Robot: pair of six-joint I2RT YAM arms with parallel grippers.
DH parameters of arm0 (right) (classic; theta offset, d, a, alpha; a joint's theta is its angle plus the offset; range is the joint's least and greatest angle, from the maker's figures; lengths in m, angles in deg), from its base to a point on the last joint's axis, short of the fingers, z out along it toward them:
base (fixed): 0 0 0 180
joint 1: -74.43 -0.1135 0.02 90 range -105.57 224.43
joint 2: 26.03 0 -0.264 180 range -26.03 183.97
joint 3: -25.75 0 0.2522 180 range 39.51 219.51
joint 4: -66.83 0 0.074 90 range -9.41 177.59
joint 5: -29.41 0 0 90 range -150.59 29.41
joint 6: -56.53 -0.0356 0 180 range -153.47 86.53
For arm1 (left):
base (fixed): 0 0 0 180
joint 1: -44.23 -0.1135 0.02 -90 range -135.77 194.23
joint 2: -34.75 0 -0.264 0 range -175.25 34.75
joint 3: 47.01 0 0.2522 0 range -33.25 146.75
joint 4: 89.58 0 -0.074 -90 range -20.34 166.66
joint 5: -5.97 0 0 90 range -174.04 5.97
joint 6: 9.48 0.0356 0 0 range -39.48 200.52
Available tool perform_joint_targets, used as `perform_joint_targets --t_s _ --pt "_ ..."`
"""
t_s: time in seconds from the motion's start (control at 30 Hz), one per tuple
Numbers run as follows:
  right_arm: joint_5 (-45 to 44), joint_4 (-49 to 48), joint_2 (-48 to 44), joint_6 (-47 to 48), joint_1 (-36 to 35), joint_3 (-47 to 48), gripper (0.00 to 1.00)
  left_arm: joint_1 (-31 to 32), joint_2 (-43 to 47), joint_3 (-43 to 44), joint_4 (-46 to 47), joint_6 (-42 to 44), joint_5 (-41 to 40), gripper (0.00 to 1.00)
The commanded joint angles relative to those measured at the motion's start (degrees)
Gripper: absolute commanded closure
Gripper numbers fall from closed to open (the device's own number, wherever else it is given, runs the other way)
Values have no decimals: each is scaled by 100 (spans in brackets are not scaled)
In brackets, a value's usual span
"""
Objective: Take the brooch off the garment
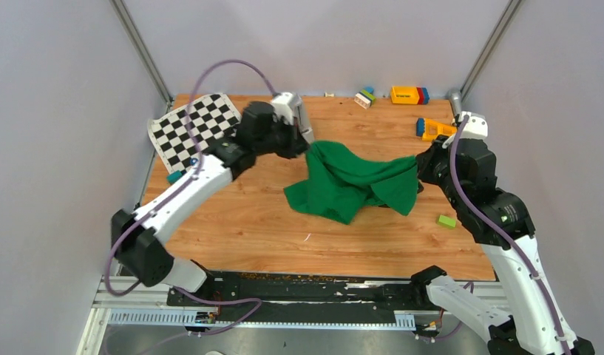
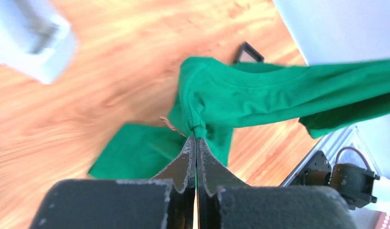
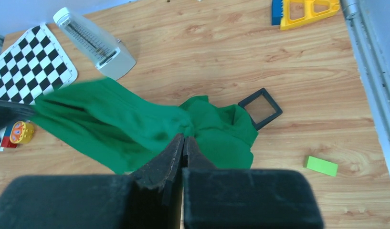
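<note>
The green garment (image 1: 354,181) hangs stretched between my two grippers above the wooden table, its lower folds resting on the wood. My left gripper (image 1: 306,150) is shut on a bunched fold at the garment's left end; in the left wrist view the jaws (image 2: 196,138) pinch the green cloth (image 2: 259,93). My right gripper (image 1: 419,171) is shut on the garment's right end; in the right wrist view the jaws (image 3: 184,138) are closed in the cloth (image 3: 116,124). The brooch shows at the cloth just by my left gripper's fingertips. A plain black square frame (image 3: 260,109) lies on the table beside the cloth and also shows in the left wrist view (image 2: 247,52).
A black-and-white chequered mat (image 1: 194,126) lies at the back left, with a white metronome (image 3: 95,45) beside it. A small green block (image 1: 446,220) lies front right. A yellow toy (image 1: 435,129) and toy blocks (image 1: 409,95) sit at the back right. Grey walls enclose the table.
</note>
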Motion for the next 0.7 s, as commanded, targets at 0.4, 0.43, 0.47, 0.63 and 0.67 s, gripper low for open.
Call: perform_joint_targets --t_s 0.4,0.43,0.47,0.63,0.67 --pt "3625 -256 -686 -470 23 231 100 -1110 1793 2998 -4875 1332 -1597 100" --pt "3557 -289 -678 -537 17 133 100 -1110 1791 2989 -4862 1343 -1626 100" --pt "3459 -353 -647 -595 19 -20 100 -1109 1781 2921 -4764 1346 -1677 100" --pt "3034 -1141 -175 -992 23 -1228 100 -1175 1378 1935 -3977 1301 -1730 100" --pt "2991 -1333 -25 -1044 24 -1311 100 -1229 1189 1857 -3728 1290 -1738 100"
